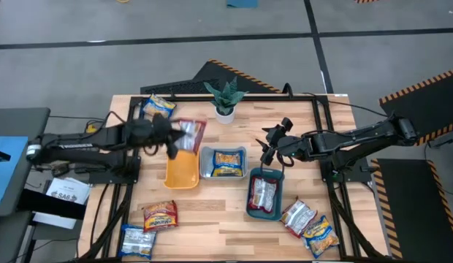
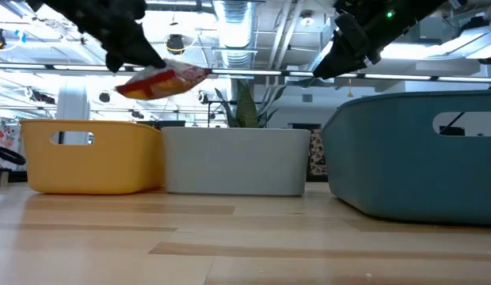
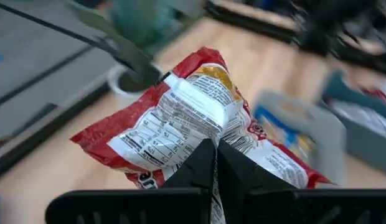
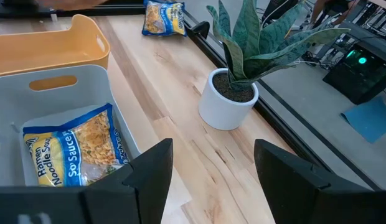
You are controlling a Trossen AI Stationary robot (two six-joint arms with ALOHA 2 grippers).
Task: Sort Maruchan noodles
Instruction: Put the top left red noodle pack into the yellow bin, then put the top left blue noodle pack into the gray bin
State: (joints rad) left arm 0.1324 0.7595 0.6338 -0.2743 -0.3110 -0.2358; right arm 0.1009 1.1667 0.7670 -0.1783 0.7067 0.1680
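An orange-red noodle packet [image 3: 187,118] is in my shut left gripper [image 3: 215,171], in the air over the far rim of the orange tray [image 1: 181,174]; the low view shows the packet [image 2: 162,81] above that tray [image 2: 91,154]. My right gripper [image 4: 211,158] is open and touches nothing, hovering by the far end of the teal tray [image 1: 250,199], which holds a silver-and-red packet [image 1: 264,192]. A yellow-and-blue packet [image 4: 75,152] lies flat in the grey tray [image 1: 206,162]. My left gripper pinches the orange-red packet between its two fingers at the packet's near edge [image 3: 208,138], on its printed back side. The fingers reach it from the table's left. The packet is lifted clear and sticks out past the fingertips, nearly level.
Loose packets lie flat on the table: one yellow-and-blue [image 1: 158,107] at the far left, an orange-red [image 1: 161,215] and a bluish one [image 1: 137,241] near left, two [image 1: 298,217] [image 1: 320,235] near right. A potted plant [image 1: 225,101] stands at the far middle.
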